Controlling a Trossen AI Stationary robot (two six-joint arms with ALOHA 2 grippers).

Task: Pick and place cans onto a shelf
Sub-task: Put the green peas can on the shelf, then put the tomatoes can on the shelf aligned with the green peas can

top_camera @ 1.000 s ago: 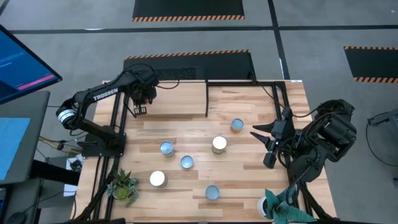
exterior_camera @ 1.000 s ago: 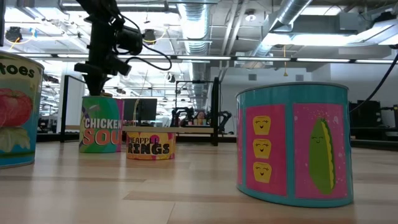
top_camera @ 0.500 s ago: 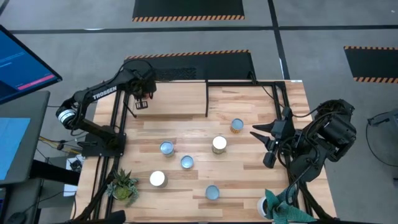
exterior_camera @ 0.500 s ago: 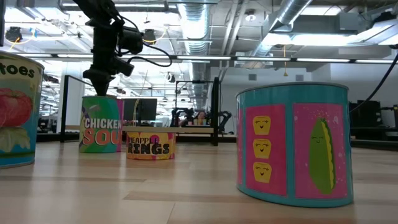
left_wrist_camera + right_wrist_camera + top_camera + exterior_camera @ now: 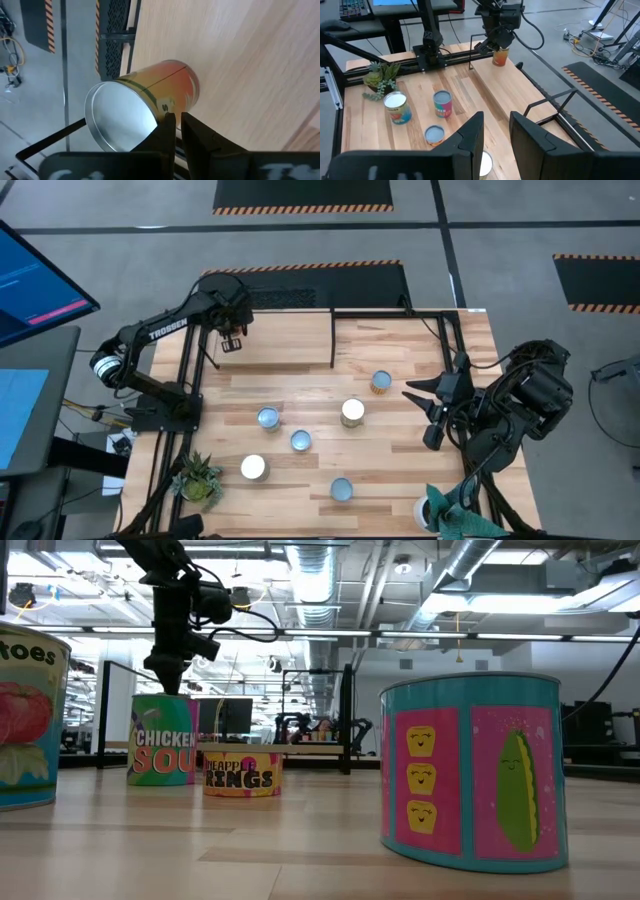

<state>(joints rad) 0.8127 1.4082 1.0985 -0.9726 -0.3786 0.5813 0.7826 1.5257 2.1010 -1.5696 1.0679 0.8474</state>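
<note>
1. The left gripper (image 5: pixel 231 340) is beside an orange can (image 5: pixel 150 107) on the shelf (image 5: pixel 290 337), the light wood panel at the table's 11 o'clock corner; its jaws are closed, holding nothing.
2. In the right wrist view the orange can (image 5: pixel 500 56) sits at the far end of the raised panel beneath the left gripper (image 5: pixel 492 42).
3. Done well, the step likely calls for nudging the can into place with closed jaws, then moving clear without dragging the rim.
4. The can probably wants a spot back from the black frame edge, leaving room for those to follow.
5. The right gripper (image 5: pixel 422 413) waits at the table's 3 o'clock edge, jaws apart and holding nothing.
6. Six cans (image 5: pixel 300 441) remain on the table (image 5: pixel 400 470) spread around its centre.
7. The high view maps every tin but hides the one on the shelf under the arm.
8. The left wrist view alone shows the closed jaws beside the can and its silver top.
9. The low view alone reads labels: a corn can (image 5: pixel 470 772) up close, a soup can (image 5: pixel 162 739) behind.
</note>
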